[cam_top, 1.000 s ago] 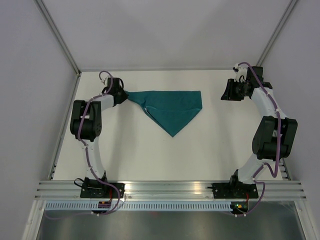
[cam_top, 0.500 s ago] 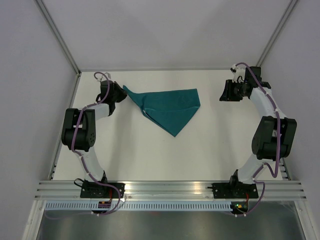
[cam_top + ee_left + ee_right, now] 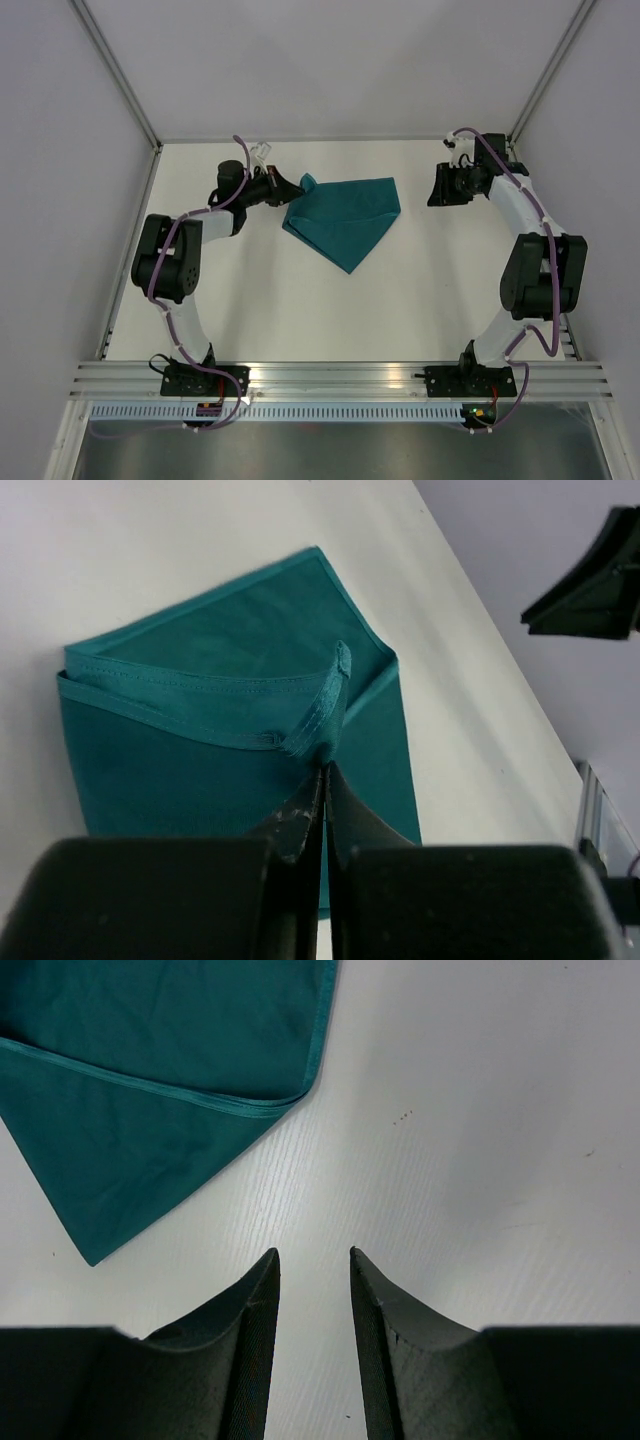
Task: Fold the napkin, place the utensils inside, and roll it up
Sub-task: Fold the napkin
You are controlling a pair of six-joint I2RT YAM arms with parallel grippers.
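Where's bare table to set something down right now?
Widest bare table: between the napkin and the near edge. A narrower gap separates napkin and right gripper. Crowded where the left gripper pinches the napkin's left corner.

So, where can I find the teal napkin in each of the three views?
Top external: napkin on the far middle of the table.
Left wrist: centre-left, one corner pinched in the left gripper.
Right wrist: upper left, apart from the open right gripper.
Shared landmark: that right gripper, a dark shape at upper right in left wrist.
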